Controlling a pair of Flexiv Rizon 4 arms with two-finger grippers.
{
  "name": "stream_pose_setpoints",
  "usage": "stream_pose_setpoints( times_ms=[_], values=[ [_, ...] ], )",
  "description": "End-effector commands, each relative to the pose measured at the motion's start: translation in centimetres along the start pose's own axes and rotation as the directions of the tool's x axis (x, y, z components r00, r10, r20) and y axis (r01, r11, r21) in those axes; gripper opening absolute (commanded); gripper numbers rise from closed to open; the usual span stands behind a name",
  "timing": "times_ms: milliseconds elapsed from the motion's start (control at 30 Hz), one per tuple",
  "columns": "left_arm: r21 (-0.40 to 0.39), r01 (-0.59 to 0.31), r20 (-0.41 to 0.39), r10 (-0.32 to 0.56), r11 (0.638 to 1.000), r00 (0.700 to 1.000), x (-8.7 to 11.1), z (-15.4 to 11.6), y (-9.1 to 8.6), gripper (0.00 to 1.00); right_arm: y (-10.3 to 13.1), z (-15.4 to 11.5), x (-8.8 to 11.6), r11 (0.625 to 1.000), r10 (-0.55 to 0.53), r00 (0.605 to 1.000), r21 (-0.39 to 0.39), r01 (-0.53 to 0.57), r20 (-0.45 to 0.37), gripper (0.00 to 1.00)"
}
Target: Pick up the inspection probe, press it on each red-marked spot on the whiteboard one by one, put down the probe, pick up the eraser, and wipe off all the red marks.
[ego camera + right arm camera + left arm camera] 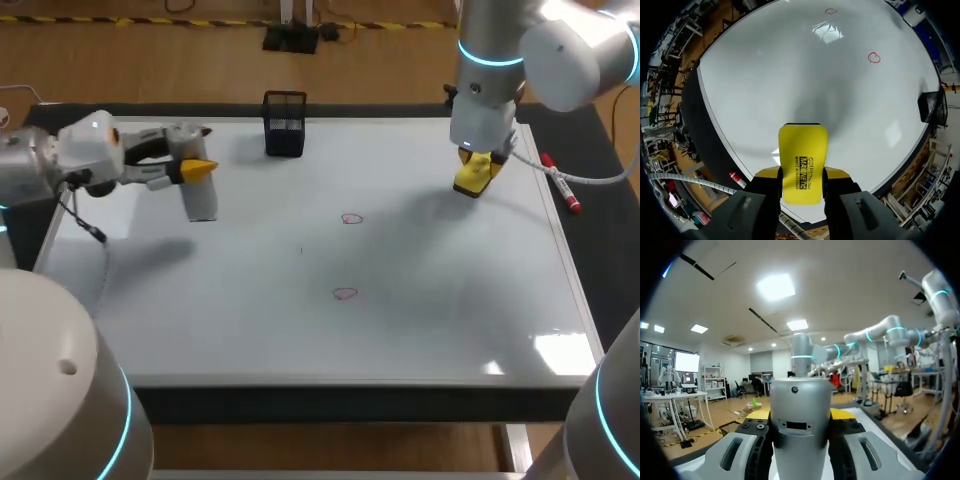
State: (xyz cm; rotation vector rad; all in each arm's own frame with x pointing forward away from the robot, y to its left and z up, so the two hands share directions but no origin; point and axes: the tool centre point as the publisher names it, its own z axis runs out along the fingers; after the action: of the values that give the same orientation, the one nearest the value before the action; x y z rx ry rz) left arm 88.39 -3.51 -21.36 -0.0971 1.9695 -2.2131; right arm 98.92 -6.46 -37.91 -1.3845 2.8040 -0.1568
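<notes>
One probe (203,200), a grey cylinder, sits at 10 o'clock on the board (200,330), clamped between the fingers of the left gripper (198,170). That arm comes in low from 9 o'clock with its wrist level, fingers pointing across the board. The probe hangs down from them; its lower end seems to be off the surface, though the head view does not settle it.

One yellow eraser (476,176) is at 2 o'clock, gripped from both sides by the right gripper (478,165). That arm stands nearly upright over it, fingers pointing down. In the right wrist view the eraser (802,162) juts out ahead of the fingers, above the white surface.

Two red marks are drawn near the middle. One mark (351,218) is toward 2 o'clock from centre, and the other mark (345,293) is toward 5 o'clock, both well apart from either tool.

One black mesh basket (285,124) stands at the 12 o'clock edge. One red marker (562,187) lies just off the 3 o'clock edge.
</notes>
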Motion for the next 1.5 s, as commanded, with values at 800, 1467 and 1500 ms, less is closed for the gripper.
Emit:
stream_pose_setpoints(
  times_ms=[800,1467,1500],
  values=[
    [0.026,0.009,-0.142,-0.005,1.000,0.990,2.8,18.9,2.7,0.00,-0.1,-0.1,0.0,1.000,-0.001,1.000,0.001,0.001,-0.002,0.00],
    [0.061,0.039,-0.182,-0.027,0.997,0.983,1.4,22.7,5.6,0.00,-0.1,-0.1,0.0,1.000,-0.001,1.000,0.001,0.001,-0.002,0.00],
    [0.061,0.041,-0.181,-0.029,0.997,0.983,1.2,22.7,5.7,0.00,-0.1,-0.1,0.0,1.000,-0.001,1.000,0.001,0.001,-0.002,0.00]
  ],
)
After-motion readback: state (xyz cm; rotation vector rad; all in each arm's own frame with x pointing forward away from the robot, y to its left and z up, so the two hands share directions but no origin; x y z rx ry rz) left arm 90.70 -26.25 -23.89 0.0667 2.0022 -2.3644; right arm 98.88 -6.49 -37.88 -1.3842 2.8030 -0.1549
